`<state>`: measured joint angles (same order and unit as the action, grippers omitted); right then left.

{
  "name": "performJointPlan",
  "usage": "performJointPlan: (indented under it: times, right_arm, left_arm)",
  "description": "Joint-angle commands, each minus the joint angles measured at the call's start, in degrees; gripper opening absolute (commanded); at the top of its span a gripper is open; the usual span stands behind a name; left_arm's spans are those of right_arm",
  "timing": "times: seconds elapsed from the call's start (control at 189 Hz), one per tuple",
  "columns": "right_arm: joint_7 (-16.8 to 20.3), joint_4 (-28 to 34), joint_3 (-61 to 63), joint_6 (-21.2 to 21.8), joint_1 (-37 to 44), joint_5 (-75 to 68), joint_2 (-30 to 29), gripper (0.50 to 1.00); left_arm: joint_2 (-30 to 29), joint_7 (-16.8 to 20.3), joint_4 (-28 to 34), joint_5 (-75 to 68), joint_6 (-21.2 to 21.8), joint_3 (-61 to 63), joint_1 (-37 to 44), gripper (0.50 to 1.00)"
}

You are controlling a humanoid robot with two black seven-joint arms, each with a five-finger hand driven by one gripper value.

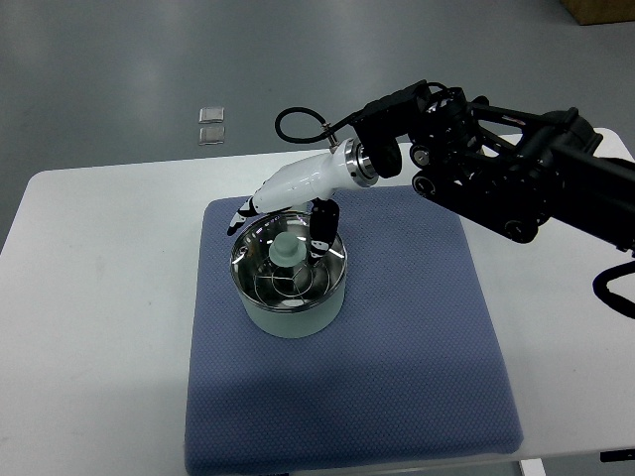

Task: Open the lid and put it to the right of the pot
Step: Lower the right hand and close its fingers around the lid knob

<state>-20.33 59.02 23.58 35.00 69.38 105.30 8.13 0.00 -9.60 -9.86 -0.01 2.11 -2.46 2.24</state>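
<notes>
- Steel, shiny and round, the pot [290,288] stands on a blue mat [397,397] toward its ten o'clock quarter, with the white table [89,297] showing bare at nine o'clock of the mat.
- Seated on the pot is its lid [268,263], a clear, glassy disc (reflections make its rim hard to trace) with a pale green knob [287,250] at the centre.
- From twelve o'clock of the pot, the right hand [288,203] reaches down over the far rim; its white palm hangs above the lid, dark fingertips [319,238] drop just at three o'clock of the knob, and others splay toward ten o'clock. It grips nothing yet, the fingers loosely spread.
- Judged from this, the step in hand is the approach to the knob: the lid is not yet lifted.
- Next, the fingers need to close around the knob, lift straight up, then carry the lid to the bare mat at three o'clock of the pot.
- At two o'clock, the black arm [516,178] enters from the right edge.
</notes>
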Motion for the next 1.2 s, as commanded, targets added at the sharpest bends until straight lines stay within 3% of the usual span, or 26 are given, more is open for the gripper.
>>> performJointPlan:
  times: [0.0,0.46,0.65,1.194]
  right_arm:
    - [1.79,-0.13,0.06,0.0,0.14,0.08,-0.3,0.936]
    - [1.97,-0.13,0.15,0.0,0.32,-0.01,-0.39,0.924]
    - [1.97,-0.05,0.15,0.0,0.05,-0.01,-0.48,0.868]
    - [2.05,-0.05,0.15,0.0,-0.74,-0.01,-0.57,0.825]
  left_arm:
    - [0.0,-0.06,0.02,0.01,0.0,0.0,-0.04,1.0]
    - [0.0,0.02,0.02,0.01,0.0,0.0,-0.04,1.0]
    - [0.0,0.02,0.02,0.01,0.0,0.0,-0.04,1.0]
    - [0.0,0.02,-0.07,0.01,0.0,0.0,0.05,1.0]
